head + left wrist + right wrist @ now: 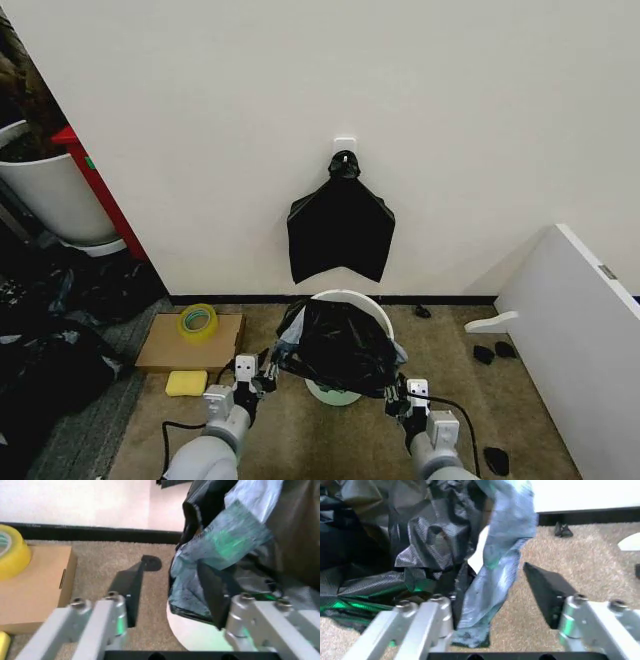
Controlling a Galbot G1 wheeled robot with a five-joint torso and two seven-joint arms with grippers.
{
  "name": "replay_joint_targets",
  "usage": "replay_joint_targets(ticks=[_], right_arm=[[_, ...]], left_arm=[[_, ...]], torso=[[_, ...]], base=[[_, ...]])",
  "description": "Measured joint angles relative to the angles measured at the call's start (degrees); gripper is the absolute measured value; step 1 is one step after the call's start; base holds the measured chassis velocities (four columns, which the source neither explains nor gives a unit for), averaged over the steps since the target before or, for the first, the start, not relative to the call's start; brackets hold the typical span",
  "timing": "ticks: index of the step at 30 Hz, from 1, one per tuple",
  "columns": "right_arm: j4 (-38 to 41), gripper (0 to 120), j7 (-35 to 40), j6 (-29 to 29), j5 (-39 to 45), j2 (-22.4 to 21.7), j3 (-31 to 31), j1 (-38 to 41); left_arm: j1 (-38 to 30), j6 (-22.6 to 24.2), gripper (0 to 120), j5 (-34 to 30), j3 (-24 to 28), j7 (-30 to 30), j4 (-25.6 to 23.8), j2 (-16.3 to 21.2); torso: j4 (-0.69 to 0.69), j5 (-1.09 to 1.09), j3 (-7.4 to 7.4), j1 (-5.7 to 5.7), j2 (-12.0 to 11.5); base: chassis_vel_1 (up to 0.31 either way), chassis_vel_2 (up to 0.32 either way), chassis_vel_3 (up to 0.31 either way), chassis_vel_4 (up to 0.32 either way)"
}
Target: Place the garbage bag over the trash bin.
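The white wall fills the upper half of the head view, with carpet below it. At about 9 o'clock stands a large white planter (45, 195) beside a red cabinet edge (100, 190). At 3 o'clock a white board (585, 320) leans across the floor. A flat black bundle (341, 230) hangs from a wall hook at 12 o'clock, above the bin.

The trash bin (352, 297) sits on the carpet just below centre, at roughly 6 o'clock from the hanging bundle; only an arc of its pale rim at the far side and a bit of its base show. The garbage bag (340, 345) is draped over it, crinkled and glossy, covering most of the opening and hanging down the near side, with a lighter, translucent fold at each edge.

At 8 o'clock a flat cardboard box (190, 343) carries a roll of yellow tape (197, 321), with a yellow sponge (186, 383) just in front of it.

The left gripper (268, 376) is at the bag's near-left edge, at 7 o'clock from the bin. In the left wrist view its fingers are spread apart, one finger (212, 592) lying against the bag's edge, the other over bare carpet. The right gripper (397, 401) is at 5 o'clock from the bin, at the bag's near-right edge. Its fingers are apart too, with a hanging fold of the bag (490, 581) between them, not pinched.
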Motion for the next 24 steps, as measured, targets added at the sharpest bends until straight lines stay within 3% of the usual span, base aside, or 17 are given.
replay_joint_targets(ticks=[2, 5, 9, 13, 19, 22, 24], right_arm=[[1.1, 54, -0.5, 1.1, -0.8, -0.4, 0.3, -1.9], [2.0, 62, -0.9, 1.7, -1.4, -0.6, 0.5, -3.3], [4.5, 81, -1.1, 3.8, -3.7, -0.7, 1.0, -7.2], [5.6, 94, -1.5, 5.2, -4.2, -0.8, 1.6, -8.6], [8.1, 100, -6.1, 13.8, -5.2, -1.1, 2.8, -10.6], [10.8, 100, -9.9, 14.7, -3.2, -1.9, 3.7, -11.2], [14.3, 100, -13.9, 11.6, 2.6, -3.5, 5.7, -10.9]], left_arm=[[1.2, -0.6, 59, -0.2, -0.2, 0.0, -1.6, 0.3], [2.3, -1.0, 65, -0.2, -0.4, 0.2, -2.6, 0.6], [5.4, -3.3, 85, 0.0, -1.0, 0.5, -4.8, 1.5], [6.3, -4.8, 97, 0.1, -1.2, 0.5, -5.9, 1.4], [7.9, -9.2, 100, 2.0, -1.4, 1.1, -7.5, 0.7], [9.1, -11.9, 100, 5.8, -1.5, 1.8, -7.5, -0.2], [10.4, -14.1, 100, 9.9, -1.7, 2.3, -7.5, -1.7]], torso=[[0.0, -0.01, 0.0, 0.0, 0.0], [0.0, 0.0, 0.0, 0.0, 0.0], [0.0, 0.0, 0.0, 0.0, 0.0], [0.0, 0.0, 0.0, 0.0, 0.0], [-0.01, 0.01, 0.0, 0.0, 0.0], [-0.01, 0.0, 0.0, 0.0, 0.0], [-0.01, 0.0, 0.0, 0.0, 0.0]], base=[[0.0, 0.0, 0.0, 0.0], [0.0, 0.0, 0.0, 0.0], [0.0, 0.0, 0.0, 0.0], [0.0, 0.0, 0.0, 0.0], [0.0, 0.0, 0.0, 0.0], [0.0, 0.0, 0.0, 0.0], [0.0, 0.0, 0.0, 0.0]])
